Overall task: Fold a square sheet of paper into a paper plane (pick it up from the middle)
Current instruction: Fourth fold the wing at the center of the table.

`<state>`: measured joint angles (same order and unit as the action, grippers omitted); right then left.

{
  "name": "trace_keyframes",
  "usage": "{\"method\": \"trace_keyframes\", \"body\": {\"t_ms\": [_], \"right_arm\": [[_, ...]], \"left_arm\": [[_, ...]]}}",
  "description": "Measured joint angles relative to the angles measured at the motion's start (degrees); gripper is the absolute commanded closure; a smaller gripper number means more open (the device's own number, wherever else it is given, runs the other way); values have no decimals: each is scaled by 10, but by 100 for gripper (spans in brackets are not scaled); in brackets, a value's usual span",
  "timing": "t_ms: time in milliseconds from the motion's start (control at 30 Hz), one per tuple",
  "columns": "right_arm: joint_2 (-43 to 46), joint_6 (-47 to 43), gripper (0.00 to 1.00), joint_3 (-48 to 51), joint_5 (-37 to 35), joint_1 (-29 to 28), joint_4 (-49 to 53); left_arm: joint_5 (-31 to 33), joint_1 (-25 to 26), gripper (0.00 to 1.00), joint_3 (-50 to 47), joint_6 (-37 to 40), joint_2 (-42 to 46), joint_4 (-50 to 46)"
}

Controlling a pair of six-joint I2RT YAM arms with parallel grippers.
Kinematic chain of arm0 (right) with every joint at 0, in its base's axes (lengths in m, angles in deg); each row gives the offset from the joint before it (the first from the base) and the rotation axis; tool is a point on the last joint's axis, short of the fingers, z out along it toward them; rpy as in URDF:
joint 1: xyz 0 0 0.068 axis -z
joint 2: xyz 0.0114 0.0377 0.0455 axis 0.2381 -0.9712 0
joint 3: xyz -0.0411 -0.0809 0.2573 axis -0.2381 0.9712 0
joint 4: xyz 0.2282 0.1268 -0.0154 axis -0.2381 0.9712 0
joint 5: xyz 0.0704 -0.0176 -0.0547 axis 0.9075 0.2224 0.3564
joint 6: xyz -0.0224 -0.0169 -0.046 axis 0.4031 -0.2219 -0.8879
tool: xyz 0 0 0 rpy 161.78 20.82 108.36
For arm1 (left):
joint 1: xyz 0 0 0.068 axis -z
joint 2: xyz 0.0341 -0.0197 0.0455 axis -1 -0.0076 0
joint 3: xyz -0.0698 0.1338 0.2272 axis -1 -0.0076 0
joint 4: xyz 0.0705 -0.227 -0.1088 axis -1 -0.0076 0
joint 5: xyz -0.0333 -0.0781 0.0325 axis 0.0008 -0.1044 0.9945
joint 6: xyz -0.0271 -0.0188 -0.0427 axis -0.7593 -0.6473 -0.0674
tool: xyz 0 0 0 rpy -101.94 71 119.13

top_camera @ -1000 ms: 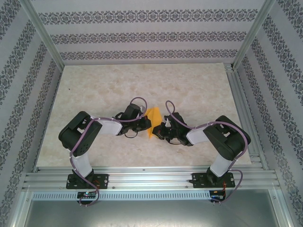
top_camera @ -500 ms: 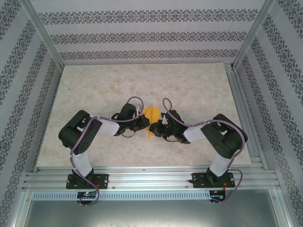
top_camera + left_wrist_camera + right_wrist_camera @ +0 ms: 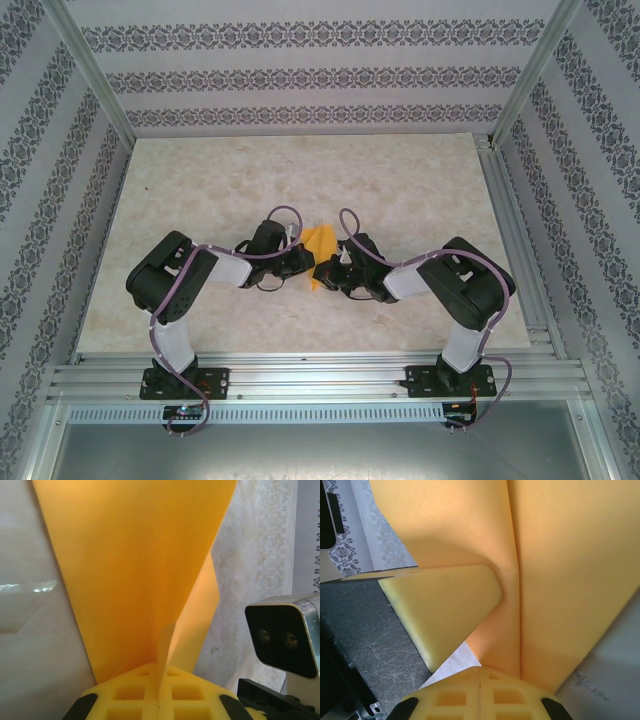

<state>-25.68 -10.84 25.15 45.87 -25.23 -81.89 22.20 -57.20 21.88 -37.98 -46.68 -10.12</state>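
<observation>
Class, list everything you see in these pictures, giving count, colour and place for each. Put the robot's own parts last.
paper: one, orange-yellow, creased, mid-table, gripped from both sides
table: one, beige marbled, middle of the overhead view
walls: three, white with dark patterned bands, around the table
frame rails: several, silver, along the table's near edge
arms: two, black and white, bases at the near edge
cables: two, purple, one along each arm
left claw: one, yellow pads, shut on the paper
right claw: one, yellow pads, shut on the paper

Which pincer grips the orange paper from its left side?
The left pincer, shut on the left edge of the orange paper; the right pincer clamps it from the opposite side.
</observation>
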Motion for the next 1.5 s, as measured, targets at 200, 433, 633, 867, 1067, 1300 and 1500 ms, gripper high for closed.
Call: {"method": "trace_keyframes", "body": {"t_ms": [200,433,633,867,1067,1300,1500], "right_arm": [[-2,0,95,-4,0,0,5],[-2,-3,95,-7,1,0,13],[-2,-3,94,-11,1,0,17],[-2,-3,94,-11,3,0,17],[24,-4,92,-3,-4,0,26],[88,-12,92,13,-26,5,56],[73,-19,92,1,-28,1,72]], "left_arm": [[-3,-1,98,0,0,-2,3],[-9,-4,98,0,1,-3,4],[-35,-15,98,0,1,-12,17],[-58,-23,99,1,5,-19,23],[-72,-27,99,2,10,-23,26],[-78,-31,98,2,17,-23,26],[-81,-32,98,2,20,-24,27]]}}
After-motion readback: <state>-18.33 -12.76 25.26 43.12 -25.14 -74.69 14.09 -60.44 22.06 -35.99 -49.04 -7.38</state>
